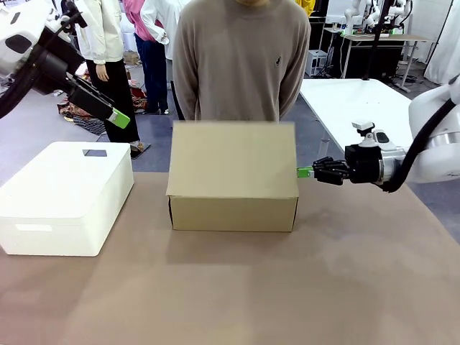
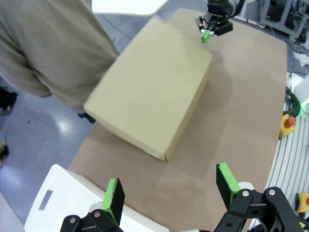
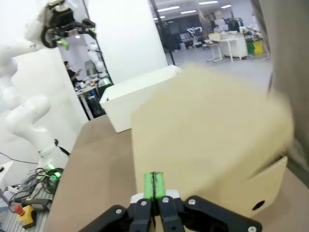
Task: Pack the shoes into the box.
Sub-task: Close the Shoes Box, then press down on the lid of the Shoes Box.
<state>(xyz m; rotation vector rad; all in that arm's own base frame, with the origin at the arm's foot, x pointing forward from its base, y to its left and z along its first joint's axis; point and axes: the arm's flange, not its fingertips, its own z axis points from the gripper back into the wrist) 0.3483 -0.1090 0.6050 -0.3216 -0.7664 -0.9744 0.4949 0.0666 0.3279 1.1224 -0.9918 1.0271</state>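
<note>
The right gripper (image 1: 305, 172) has its fingers clenched flat together on nothing, the two green pads meeting in a single stripe at the bottom of the right wrist view, and their tip sits at the right-hand edge of the box (image 1: 233, 176), at lid height — touching or just short of it, which I cannot settle. The box lies directly ahead of those fingers, toward frame left in the front view, its long axis running left to right across the middle of the worktop (image 1: 287, 287). Its flap lid looks blurred in all three views, and in the right wrist view it appears lifted a little off the side wall, so I judge it to be mid-swing and nearly shut. The shoes cannot be seen; whether they lie inside cannot be told. The left gripper (image 2: 169, 191) hangs with its fingers released and spread wide, empty, high in the upper left of the front view above the white box (image 1: 65, 198), well apart from the tan one. So the right arm is far the nearer — any press or nudge on the lid falls to it. A person (image 1: 241, 57) stands close behind the box at the far edge.
</note>
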